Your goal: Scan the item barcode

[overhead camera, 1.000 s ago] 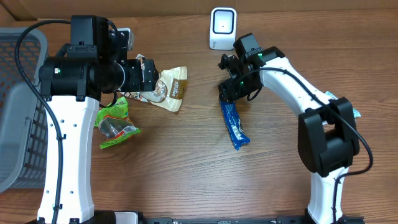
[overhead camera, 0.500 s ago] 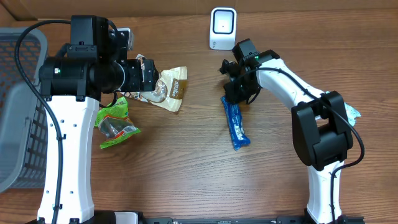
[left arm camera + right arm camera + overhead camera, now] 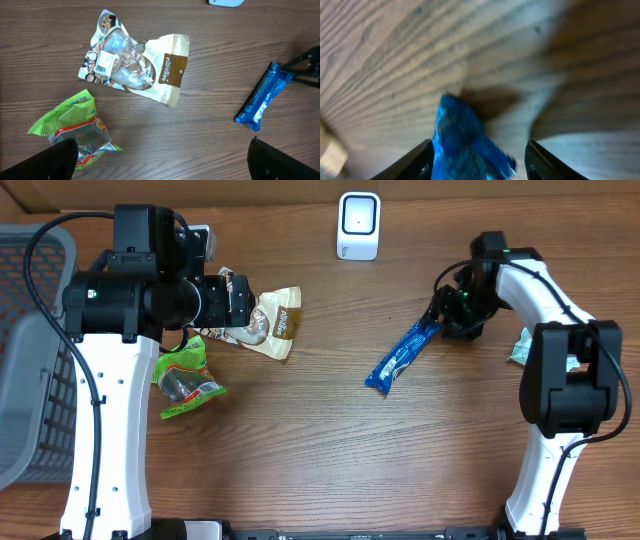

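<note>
Your blue packet (image 3: pixel 403 356) lies on the wooden table (image 3: pixel 300 470). It is a long, narrow, glossy wrapper with pale print too small to read. It sits on a slant: the lower end points toward the middle of the table, and the upper end reaches up and to the right into the right gripper (image 3: pixel 479 150). That wrist's camera is blurred, but you can see the two fingers (image 3: pixel 420 160) standing apart with the packet's crumpled end between them. The packet sits close to one finger and a strip of bare wood shows before the other, so the claw is spread, not pinching. From overhead, the right arm's wrist covers that same end of the packet.

The scanner (image 3: pixel 358 225), a white box with a dark window, stands at the far edge, well apart from the packet, up and to its left.

On the other side, the left gripper (image 3: pixel 161 147) hangs above the table with its fingers spread wide. Below it lie a brown-and-white pouch (image 3: pixel 272 323) with a clear window and a white label, and just beside that a green bag (image 3: pixel 185 380). A grey basket (image 3: pixel 30 350) stands at the left edge. A teal wrapper (image 3: pixel 518 348) peeks out from behind the right arm.
</note>
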`<action>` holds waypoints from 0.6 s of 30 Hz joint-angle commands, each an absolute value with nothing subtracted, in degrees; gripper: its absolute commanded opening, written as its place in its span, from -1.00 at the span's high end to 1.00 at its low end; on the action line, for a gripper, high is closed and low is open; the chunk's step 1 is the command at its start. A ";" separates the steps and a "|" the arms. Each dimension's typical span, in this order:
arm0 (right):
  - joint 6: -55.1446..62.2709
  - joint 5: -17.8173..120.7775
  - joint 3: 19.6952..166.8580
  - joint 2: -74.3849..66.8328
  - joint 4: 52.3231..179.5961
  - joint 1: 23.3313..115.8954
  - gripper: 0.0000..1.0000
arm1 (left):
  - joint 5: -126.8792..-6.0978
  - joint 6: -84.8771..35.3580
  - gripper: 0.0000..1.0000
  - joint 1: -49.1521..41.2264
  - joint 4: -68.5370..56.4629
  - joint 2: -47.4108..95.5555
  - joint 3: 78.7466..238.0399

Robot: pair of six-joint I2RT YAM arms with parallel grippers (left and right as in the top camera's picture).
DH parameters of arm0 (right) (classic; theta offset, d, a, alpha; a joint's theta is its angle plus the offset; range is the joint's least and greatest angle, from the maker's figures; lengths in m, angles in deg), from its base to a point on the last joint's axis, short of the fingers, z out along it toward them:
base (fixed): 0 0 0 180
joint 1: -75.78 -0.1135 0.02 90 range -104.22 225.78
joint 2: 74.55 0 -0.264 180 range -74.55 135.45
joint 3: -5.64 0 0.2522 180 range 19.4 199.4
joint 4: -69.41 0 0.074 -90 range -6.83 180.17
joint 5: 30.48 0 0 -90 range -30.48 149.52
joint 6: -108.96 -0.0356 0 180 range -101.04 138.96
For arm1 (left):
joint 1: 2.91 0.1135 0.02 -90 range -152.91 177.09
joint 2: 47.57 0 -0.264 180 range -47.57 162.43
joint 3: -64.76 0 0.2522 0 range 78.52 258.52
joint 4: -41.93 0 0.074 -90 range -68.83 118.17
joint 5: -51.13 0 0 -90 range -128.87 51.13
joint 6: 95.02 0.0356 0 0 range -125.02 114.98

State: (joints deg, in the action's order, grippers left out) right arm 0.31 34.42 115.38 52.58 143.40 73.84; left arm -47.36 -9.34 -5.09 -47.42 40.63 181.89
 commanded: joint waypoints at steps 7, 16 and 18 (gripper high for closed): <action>31.10 27.21 119.03 52.65 150.46 74.76 -0.13 | -47.28 -9.95 -1.00 -5.09 -47.45 40.87 181.76; 31.39 44.10 132.39 52.65 160.27 72.86 -0.13 | -47.28 -9.95 -0.99 -5.09 -47.45 40.87 181.76; 30.58 43.75 135.08 52.65 161.78 72.73 -0.13 | -47.28 -9.95 -1.00 -5.09 -47.45 40.87 181.76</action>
State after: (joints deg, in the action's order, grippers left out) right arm 29.57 39.47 130.53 52.60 160.47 73.47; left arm -47.36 -9.34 -5.09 -47.42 40.63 181.89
